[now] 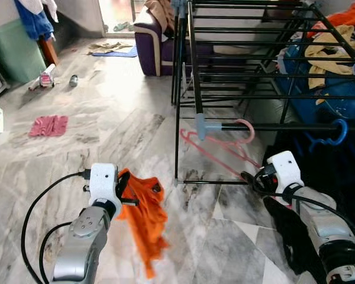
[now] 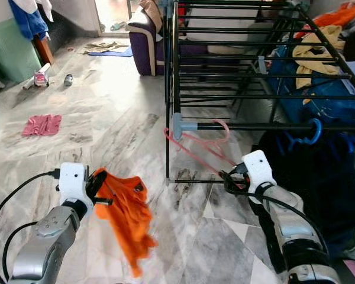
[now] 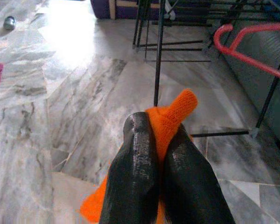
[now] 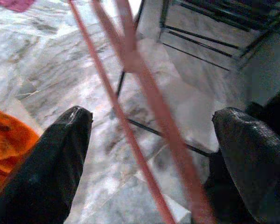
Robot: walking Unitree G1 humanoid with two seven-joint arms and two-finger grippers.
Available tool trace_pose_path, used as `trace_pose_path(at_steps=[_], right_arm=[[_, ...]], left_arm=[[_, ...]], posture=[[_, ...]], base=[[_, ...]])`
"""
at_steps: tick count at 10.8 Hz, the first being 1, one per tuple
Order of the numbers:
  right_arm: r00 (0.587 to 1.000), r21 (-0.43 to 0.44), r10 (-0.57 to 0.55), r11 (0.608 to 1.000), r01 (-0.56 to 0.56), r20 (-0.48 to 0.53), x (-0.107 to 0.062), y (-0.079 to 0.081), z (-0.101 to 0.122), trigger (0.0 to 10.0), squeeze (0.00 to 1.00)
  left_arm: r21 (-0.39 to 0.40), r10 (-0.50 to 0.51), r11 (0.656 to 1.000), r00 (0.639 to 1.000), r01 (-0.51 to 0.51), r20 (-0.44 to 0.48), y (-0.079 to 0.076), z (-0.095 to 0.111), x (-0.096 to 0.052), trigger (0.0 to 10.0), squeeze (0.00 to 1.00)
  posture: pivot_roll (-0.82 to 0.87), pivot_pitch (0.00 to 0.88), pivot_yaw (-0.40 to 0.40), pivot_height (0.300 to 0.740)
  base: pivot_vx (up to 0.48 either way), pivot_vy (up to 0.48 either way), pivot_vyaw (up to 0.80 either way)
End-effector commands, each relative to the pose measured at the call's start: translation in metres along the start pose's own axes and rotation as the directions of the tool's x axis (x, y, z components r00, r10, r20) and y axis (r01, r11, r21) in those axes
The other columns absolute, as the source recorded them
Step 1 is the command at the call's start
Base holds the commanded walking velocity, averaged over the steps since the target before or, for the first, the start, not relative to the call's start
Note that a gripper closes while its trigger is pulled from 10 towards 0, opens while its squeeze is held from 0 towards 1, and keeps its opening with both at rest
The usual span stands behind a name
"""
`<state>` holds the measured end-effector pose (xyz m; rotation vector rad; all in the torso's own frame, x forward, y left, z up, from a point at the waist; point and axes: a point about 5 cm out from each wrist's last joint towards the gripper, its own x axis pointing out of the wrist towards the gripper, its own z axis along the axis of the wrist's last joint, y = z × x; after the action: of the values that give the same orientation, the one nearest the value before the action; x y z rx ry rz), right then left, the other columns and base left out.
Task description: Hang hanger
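A black metal drying rack (image 1: pixel 266 71) stands ahead of and above the right gripper (image 2: pixel 229 179), its rails running away from the fingers toward a purple sofa (image 1: pixel 151 44) beyond. One low rail, capped with a grey end piece, passes just above the gripper, and a blue hook (image 1: pixel 334 133) hangs on it farther out to the gripper's right.

Down at the left gripper (image 1: pixel 125 190), an orange garment (image 1: pixel 145 222) droops toward the marble floor (image 1: pixel 106 118). The two black fingers are pressed together on a fold of that cloth, apparently to keep it off the ground while the other arm deals with the hanger.

The pink hanger (image 1: pixel 222 148) is the task's own thing. Its hook curls over the low rail just above and ahead of the right gripper, and its body slants down toward the fingers. In the right wrist view the fingers are spread wide, with the hanger's thin pink bars (image 4: pixel 140 93) passing between them and neither finger clamping them. The hook looks seated on the rail, so my reading is that the spread fingers mean the hanger is being let go rather than carried.

Well beyond the left gripper, a pink cloth (image 1: pixel 48 125) lies flat on the floor.
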<state>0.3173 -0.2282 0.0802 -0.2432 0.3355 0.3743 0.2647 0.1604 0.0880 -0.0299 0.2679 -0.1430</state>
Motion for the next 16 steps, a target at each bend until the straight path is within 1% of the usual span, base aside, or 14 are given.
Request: trace_pose_path(at_steps=[1, 2, 3, 5, 6, 8, 11, 12, 14, 15, 16], right_arm=[[0.999, -0.002, 0.038, 0.999, -0.038, 0.004, 0.003, 0.005, -0.001, 10.0, 0.00], [0.997, 0.017, 0.076, 0.997, -0.076, 0.014, 0.006, 0.012, -0.003, 2.5, 0.00], [0.997, 0.022, 0.073, 0.997, -0.074, 0.003, 0.008, 0.014, -0.006, 0.0, 0.00], [0.996, 0.030, 0.084, 0.996, -0.084, 0.003, 0.010, 0.015, -0.007, 0.0, 0.00], [0.998, 0.031, 0.055, 0.998, -0.054, -0.008, 0.010, 0.012, -0.009, 0.0, 0.00], [0.999, 0.046, 0.041, 0.998, -0.041, 0.004, 0.012, 0.009, -0.008, 0.0, 0.00], [1.000, 0.044, 0.019, 0.999, -0.020, 0.022, 0.015, 0.007, -0.005, 0.0, 0.00], [0.999, 0.049, 0.015, 0.999, -0.016, 0.036, 0.016, 0.008, -0.004, 0.5, 0.00], [0.999, 0.053, 0.014, 0.998, -0.016, 0.044, 0.017, 0.008, -0.003, 0.2, 0.00], [0.999, 0.056, 0.017, 0.998, -0.020, 0.051, 0.018, 0.009, -0.003, 0.2, 0.00], [0.998, 0.062, 0.025, 0.998, -0.029, 0.063, 0.018, 0.012, -0.001, 0.0, 0.00]], left_arm=[[0.013, -0.012, 1.000, 1.000, 0.012, 0.016, -0.001, 0.006, -0.001, 10.0, 0.00], [0.017, -0.020, 1.000, 1.000, 0.020, 0.012, -0.003, 0.006, -0.001, 10.0, 0.00], [0.018, -0.022, 1.000, 1.000, 0.022, 0.012, -0.003, 0.007, 0.000, 10.0, 0.00], [0.024, -0.013, 1.000, 1.000, 0.013, 0.000, -0.001, 0.005, -0.001, 10.0, 0.00], [0.023, -0.014, 1.000, 1.000, 0.014, -0.003, -0.002, 0.004, 0.000, 10.0, 0.00], [0.022, -0.022, 1.000, 1.000, 0.022, -0.002, -0.006, 0.005, 0.002, 10.0, 0.00], [0.017, -0.021, 1.000, 1.000, 0.021, -0.010, -0.006, 0.003, 0.002, 10.0, 0.00], [0.018, -0.025, 1.000, 1.000, 0.026, -0.009, -0.008, 0.004, 0.002, 10.0, 0.00], [0.022, -0.032, 0.999, 0.999, 0.032, -0.010, -0.009, 0.005, 0.003, 10.0, 0.00], [0.024, -0.032, 0.999, 0.999, 0.033, -0.011, -0.009, 0.005, 0.003, 10.0, 0.00], [0.025, -0.031, 0.999, 0.999, 0.031, -0.012, -0.008, 0.005, 0.003, 10.0, 0.00]], posture=[[0.09, 0.096, -0.026, 0.740], [0.09, 0.099, -0.025, 0.740], [0.09, 0.099, -0.027, 0.740], [0.08, 0.097, -0.030, 0.740], [0.08, 0.093, -0.032, 0.740], [0.08, 0.088, -0.034, 0.740], [0.08, 0.085, -0.036, 0.740], [0.08, 0.085, -0.035, 0.740], [0.08, 0.082, -0.033, 0.740], [0.08, 0.082, -0.033, 0.740], [0.08, 0.081, -0.033, 0.740]], base=[[0.000, 0.000, 0.00], [0.000, 0.000, 0.00], [0.000, 0.000, 0.00], [0.000, 0.000, 0.00], [0.000, 0.000, 0.00], [0.000, 0.000, 0.00], [0.000, 0.000, 0.00], [0.000, 0.000, 0.00], [0.000, 0.000, 0.00], [0.000, 0.000, 0.00], [0.000, 0.000, 0.00]])
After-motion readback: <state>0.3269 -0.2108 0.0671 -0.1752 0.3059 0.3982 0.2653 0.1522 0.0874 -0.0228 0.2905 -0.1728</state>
